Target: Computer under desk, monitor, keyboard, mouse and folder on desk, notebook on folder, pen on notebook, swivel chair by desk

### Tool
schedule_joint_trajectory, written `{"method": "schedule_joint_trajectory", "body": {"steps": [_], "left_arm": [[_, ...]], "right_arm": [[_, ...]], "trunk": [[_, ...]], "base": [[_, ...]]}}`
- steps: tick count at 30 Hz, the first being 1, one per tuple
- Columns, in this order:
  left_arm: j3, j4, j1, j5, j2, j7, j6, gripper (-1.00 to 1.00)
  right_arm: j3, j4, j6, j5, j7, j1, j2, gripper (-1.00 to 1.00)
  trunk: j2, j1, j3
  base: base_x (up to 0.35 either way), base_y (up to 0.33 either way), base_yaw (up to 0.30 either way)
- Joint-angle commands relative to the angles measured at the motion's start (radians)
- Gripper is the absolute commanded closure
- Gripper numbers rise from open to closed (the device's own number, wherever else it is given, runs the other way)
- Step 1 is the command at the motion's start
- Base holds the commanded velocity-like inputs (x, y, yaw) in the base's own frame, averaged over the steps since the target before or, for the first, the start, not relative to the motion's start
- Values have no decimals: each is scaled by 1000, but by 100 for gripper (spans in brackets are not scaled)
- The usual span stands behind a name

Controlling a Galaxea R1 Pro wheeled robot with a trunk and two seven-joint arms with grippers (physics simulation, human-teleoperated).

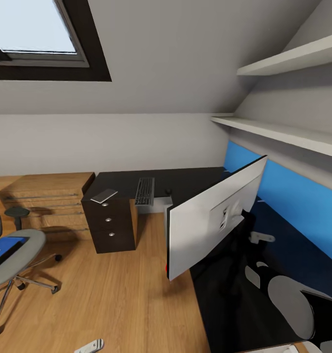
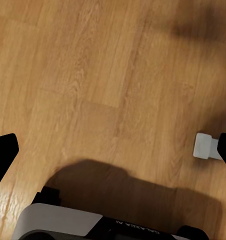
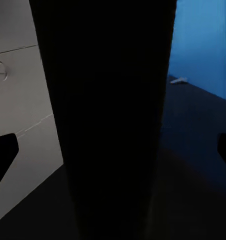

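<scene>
The monitor (image 1: pixel 212 218) shows its white back and leans steeply over the right wing of the black desk (image 1: pixel 185 177); its lower corner with a red dot hangs past the desk edge. The dark keyboard (image 1: pixel 144 191) lies on the desk's back wing. At the left stands the grey swivel chair (image 1: pixel 16 252) with the blue folder (image 1: pixel 7 246) on its seat. My right arm (image 1: pixel 288 296) reaches in behind the monitor. My right gripper (image 3: pixel 113 150) is open, with a broad black upright surface between its fingers. My left gripper (image 2: pixel 113 150) hangs open over the wood floor.
A flat grey item (image 1: pixel 104 195) lies on the three-drawer unit (image 1: pixel 112 228). A low oak chest (image 1: pixel 48 196) stands left of the desk. A small white part of my left arm shows above the floor. White shelves (image 1: pixel 283 132) jut out over the blue wall panel (image 1: pixel 293 196).
</scene>
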Motion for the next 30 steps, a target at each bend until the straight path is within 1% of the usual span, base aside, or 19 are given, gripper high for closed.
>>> {"method": "schedule_joint_trajectory", "body": {"steps": [1, 3, 8, 23, 28, 30], "left_arm": [[1, -3, 0, 11, -1, 5, 6, -100], [1, -3, 0, 11, -1, 5, 6, -100], [1, -3, 0, 11, -1, 5, 6, -100], [4, 0, 0, 11, 0, 3, 5, -100], [33, 2, 0, 11, -1, 2, 3, -100], [39, 2, 0, 11, -1, 1, 3, -100]], "right_arm": [[-3, 1, -2, 10, -16, -1, 0, -100], [-3, 1, -1, 10, -36, -1, 0, -100], [-2, 1, -1, 11, -53, -1, 1, -100], [-1, 2, -2, 13, -57, -1, 3, -100], [-1, 3, -2, 13, -56, -1, 3, -100], [-1, 3, -2, 13, -56, -1, 3, -100]], "trunk": [[-1, 0, -1], [-1, 0, -1], [-1, 0, -1], [-1, 0, -1], [-1, 0, -1], [-1, 0, -1]], "base": [[0, 0, 0], [0, 0, 0], [0, 0, 0], [0, 0, 0], [0, 0, 0], [0, 0, 0]]}}
